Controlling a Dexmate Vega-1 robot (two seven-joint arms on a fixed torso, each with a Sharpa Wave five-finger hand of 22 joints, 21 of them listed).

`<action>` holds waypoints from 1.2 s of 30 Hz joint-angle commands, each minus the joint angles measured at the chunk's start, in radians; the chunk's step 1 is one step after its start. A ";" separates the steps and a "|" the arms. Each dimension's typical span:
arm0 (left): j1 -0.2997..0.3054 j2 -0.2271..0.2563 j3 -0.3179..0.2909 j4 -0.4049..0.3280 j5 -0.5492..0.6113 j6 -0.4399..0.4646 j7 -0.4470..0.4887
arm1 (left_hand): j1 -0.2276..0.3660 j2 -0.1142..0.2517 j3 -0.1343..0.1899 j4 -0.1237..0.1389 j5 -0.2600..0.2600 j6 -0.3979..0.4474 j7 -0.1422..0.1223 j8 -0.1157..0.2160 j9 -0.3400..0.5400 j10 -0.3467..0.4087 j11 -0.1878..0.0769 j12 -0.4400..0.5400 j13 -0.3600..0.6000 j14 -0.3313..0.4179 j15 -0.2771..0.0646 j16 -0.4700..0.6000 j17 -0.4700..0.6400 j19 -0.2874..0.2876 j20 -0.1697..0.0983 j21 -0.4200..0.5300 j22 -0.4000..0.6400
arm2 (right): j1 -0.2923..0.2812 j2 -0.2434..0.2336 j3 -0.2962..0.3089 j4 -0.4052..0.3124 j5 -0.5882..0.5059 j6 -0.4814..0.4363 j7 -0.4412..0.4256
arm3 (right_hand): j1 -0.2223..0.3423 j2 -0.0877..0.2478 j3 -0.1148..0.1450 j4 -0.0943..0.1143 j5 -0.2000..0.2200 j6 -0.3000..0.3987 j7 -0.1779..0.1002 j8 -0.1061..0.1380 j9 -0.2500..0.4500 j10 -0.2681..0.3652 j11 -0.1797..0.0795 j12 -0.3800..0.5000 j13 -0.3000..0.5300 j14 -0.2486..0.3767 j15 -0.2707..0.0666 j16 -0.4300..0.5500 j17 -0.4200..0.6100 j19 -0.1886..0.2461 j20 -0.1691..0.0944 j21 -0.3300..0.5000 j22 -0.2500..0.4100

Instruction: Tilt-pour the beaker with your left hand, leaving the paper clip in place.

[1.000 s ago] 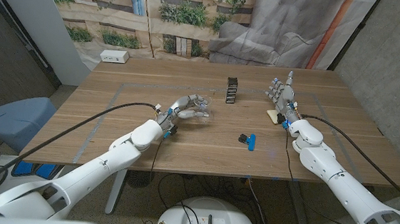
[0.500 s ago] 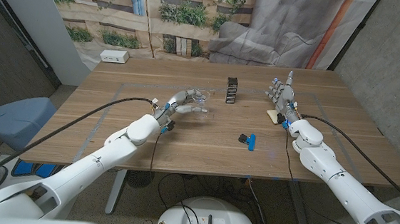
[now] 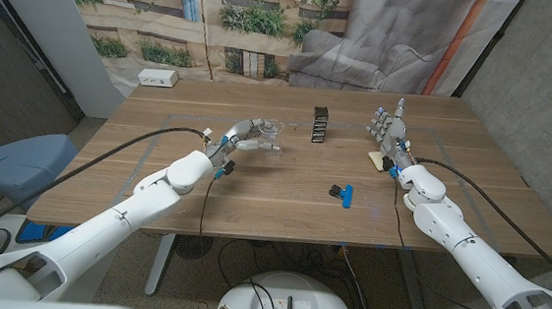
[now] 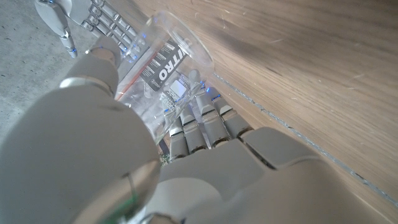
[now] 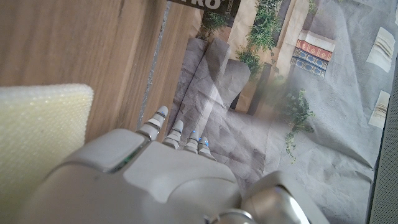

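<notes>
One robot hand (image 3: 241, 137), the left, grips the beaker (image 3: 272, 132) off the table (image 3: 273, 189); next, tip it gently, away from the clip (image 3: 341, 192).

The bench (image 3: 283, 190) is wood with a fine straight grain and a matt finish. The beaker (image 4: 163, 68) is clear, glossy and see-through; glass or plastic cannot be told. The left robot hand (image 4: 93, 143) gripping it has smooth, pale grey shells with a soft sheen. The sponge (image 5: 37, 134) beside the right robot hand (image 5: 149, 180) is pale yellow, matt and finely pitted.
</notes>
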 commanded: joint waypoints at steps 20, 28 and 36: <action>0.036 0.104 -0.011 -0.242 0.017 0.355 0.053 | 0.102 0.174 0.014 0.007 0.021 0.059 -0.009 0.064 -0.008 0.123 -0.071 0.010 0.030 0.075 -0.196 -0.016 -0.007 0.042 -0.041 0.003 0.005 | 0.000 0.000 0.000 -0.001 0.000 0.000 0.000 | 0.007 0.086 -0.007 0.000 0.006 -0.005 -0.001 0.005 0.002 -0.009 0.003 0.006 0.005 -0.004 -0.021 0.003 0.006 0.001 0.006 0.007 0.005; 0.051 0.121 -0.018 -0.340 0.049 0.494 0.116 | 0.102 0.175 0.012 0.005 0.027 0.076 -0.006 0.076 -0.013 0.145 -0.070 0.015 0.035 0.102 -0.197 -0.013 -0.007 0.079 -0.028 0.015 0.007 | -0.001 -0.001 0.000 -0.002 0.000 -0.001 -0.001 | 0.007 0.086 -0.007 0.000 0.006 -0.005 -0.001 0.005 0.002 -0.009 0.003 0.006 0.005 -0.004 -0.021 0.003 0.006 0.001 0.006 0.007 0.005; 0.036 0.140 -0.004 -0.398 0.063 0.606 0.115 | 0.102 0.172 0.011 0.002 0.034 0.103 0.002 0.090 -0.020 0.175 -0.062 0.019 0.036 0.129 -0.197 -0.015 -0.011 0.127 -0.023 0.032 0.010 | -0.001 -0.001 0.000 -0.003 0.000 -0.001 -0.001 | 0.007 0.086 -0.007 0.000 0.006 -0.005 -0.001 0.005 0.002 -0.009 0.003 0.006 0.005 -0.004 -0.021 0.003 0.006 0.001 0.006 0.007 0.005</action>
